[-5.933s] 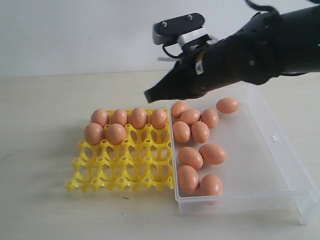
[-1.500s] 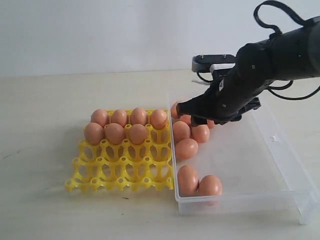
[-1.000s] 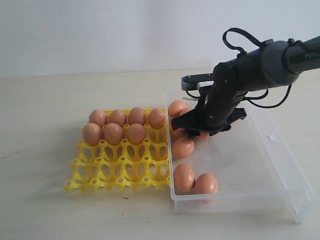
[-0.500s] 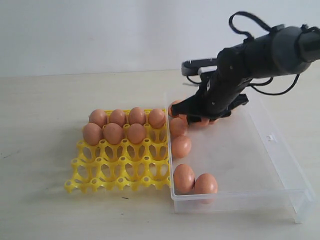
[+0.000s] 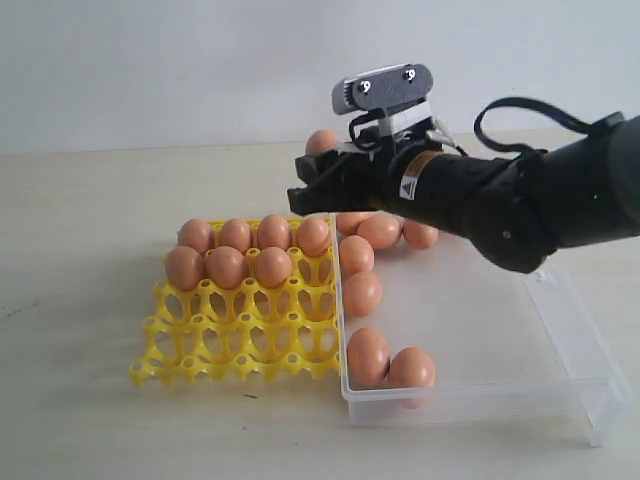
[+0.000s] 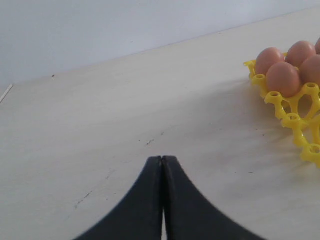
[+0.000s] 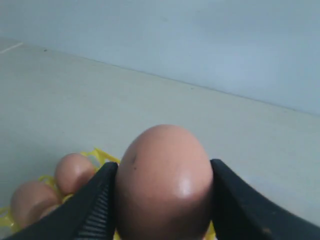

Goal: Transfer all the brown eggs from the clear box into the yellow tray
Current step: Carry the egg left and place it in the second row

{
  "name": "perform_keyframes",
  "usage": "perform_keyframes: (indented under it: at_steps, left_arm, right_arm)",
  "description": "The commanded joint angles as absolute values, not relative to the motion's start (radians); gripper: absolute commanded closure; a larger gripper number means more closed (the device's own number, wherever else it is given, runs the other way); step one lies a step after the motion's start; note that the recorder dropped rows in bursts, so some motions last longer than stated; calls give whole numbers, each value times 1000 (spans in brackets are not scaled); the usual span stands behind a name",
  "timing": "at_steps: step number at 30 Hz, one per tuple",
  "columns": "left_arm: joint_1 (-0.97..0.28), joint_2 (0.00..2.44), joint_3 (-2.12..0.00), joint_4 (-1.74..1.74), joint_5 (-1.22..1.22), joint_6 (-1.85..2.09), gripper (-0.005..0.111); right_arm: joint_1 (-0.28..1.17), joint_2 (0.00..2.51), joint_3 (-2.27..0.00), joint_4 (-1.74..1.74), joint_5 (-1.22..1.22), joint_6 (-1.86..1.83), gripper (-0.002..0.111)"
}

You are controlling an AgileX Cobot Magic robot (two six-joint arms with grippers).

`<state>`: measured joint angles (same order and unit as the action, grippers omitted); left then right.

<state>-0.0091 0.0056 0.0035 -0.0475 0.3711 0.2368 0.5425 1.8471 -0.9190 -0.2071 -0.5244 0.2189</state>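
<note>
My right gripper (image 5: 314,172) is shut on one of the brown eggs (image 5: 321,141), held in the air above the far right corner of the yellow tray (image 5: 240,342). In the right wrist view that brown egg (image 7: 164,180) fills the gap between both fingers of the right gripper (image 7: 164,187). Several brown eggs (image 5: 226,267) sit in the tray's two far rows. More brown eggs (image 5: 362,293) lie along the left side of the clear box (image 5: 570,340). My left gripper (image 6: 162,160) is shut and empty over bare table, left of the tray's corner (image 6: 295,122).
The clear box stands flush against the tray's right side. Its right half holds an egg at the far end, behind the arm. The right arm (image 5: 520,205) reaches over the box's far end. Pale table (image 5: 80,250) spreads left of the tray.
The right gripper has lifted out of the clear box with an egg and swung left and up, over the tray's far right corner. The eggs in the tray have not changed.
</note>
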Motion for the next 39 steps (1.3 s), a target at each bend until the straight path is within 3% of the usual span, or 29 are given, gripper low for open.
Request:
perform_keyframes:
  at_steps: [1,20,22,28,31,36,39]
  left_arm:
    - [-10,0,0,-51,364,236,107]
    - [-10,0,0,-51,364,236,107]
    - [-10,0,0,-51,364,236,107]
    - [-10,0,0,-51,364,236,107]
    - [-10,0,0,-51,364,236,107]
    - [-10,0,0,-51,364,236,107]
    - [-10,0,0,-51,364,236,107]
  right_arm:
    - [546,1911,-895,-334,-714,238,108]
    - [546,2073,-895,-290,-772,230,107]
    - [546,2073,-895,-290,-770,230,102]
    - [546,2073,-895,-287,-770,235,60]
    - [546,2073,-895,-287,-768,235,48]
    - [546,2071,-895,-287,-768,235,47]
    - [546,2023,-895,-287,-725,235,55]
